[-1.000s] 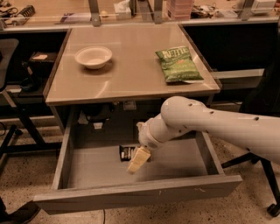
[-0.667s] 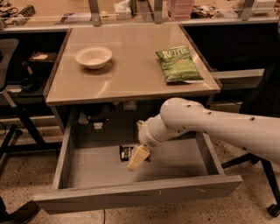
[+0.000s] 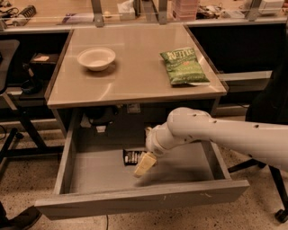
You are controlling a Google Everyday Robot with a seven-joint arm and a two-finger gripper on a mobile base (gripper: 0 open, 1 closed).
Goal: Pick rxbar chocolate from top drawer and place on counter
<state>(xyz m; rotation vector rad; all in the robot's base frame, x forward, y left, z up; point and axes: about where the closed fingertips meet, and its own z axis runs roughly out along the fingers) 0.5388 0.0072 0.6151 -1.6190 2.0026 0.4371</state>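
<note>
The top drawer (image 3: pixel 135 200) is pulled open under the counter (image 3: pixel 135 76). The rxbar chocolate (image 3: pixel 132 157), a small flat black wrapper with white lettering, lies on the drawer floor near the middle. My gripper (image 3: pixel 145 164) reaches down into the drawer from the right on a white arm. Its pale fingers hang just right of the bar and over its right end. I cannot see a hold on the bar.
On the counter stand a white bowl (image 3: pixel 96 58) at the left and a green chip bag (image 3: pixel 183 67) at the right. A cluttered bench with metal posts (image 3: pixel 96 11) runs behind. A chair base (image 3: pixel 274 188) stands at the right, table legs (image 3: pixel 18 134) at the left.
</note>
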